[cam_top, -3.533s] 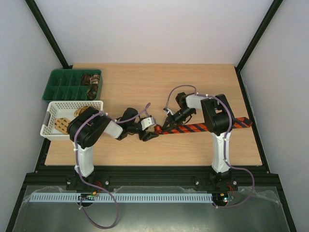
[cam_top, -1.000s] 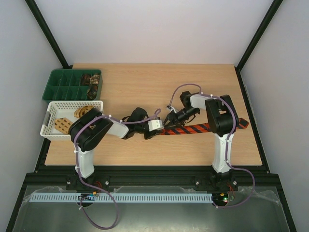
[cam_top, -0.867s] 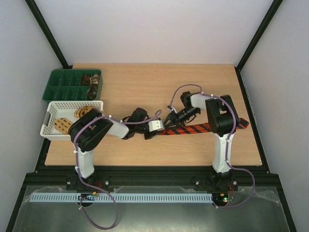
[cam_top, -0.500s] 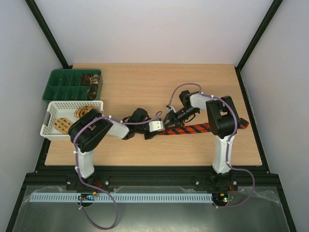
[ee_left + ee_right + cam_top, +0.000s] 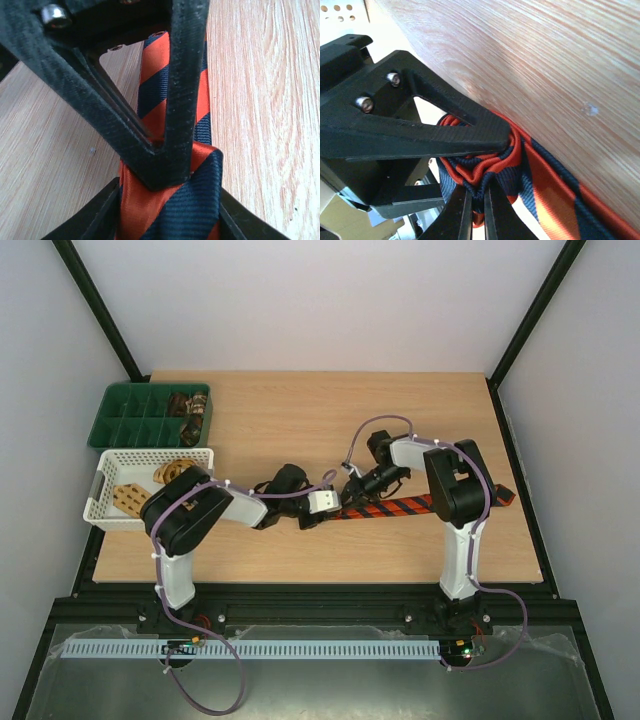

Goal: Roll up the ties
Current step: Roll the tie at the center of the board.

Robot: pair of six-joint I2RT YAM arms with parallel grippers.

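The red-and-black striped tie [image 5: 420, 505] lies flat on the table right of centre, and its left end is wound into a small roll. My left gripper [image 5: 322, 510] holds that roll between its jaws; in the left wrist view the roll [image 5: 170, 200] fills the gap of the gripper [image 5: 167, 217]. My right gripper [image 5: 350, 490] comes in from the far side. In the right wrist view it [image 5: 476, 200] is shut on a fold at the core of the roll [image 5: 485, 167]. Brown rolled ties [image 5: 186, 405] sit in the green tray, and tan ones [image 5: 170, 472] lie in the white basket.
The green compartment tray [image 5: 125, 420] stands at the far left of the table, and the white lattice basket [image 5: 105, 502] stands just in front of it. The tie's wide tail end [image 5: 505, 495] reaches the table's right edge.
Since 3.5 s ago both grippers have closed in on the tie's left end, the roll has shifted right and the tail has drawn in slightly. Almost nothing moved in the last second.
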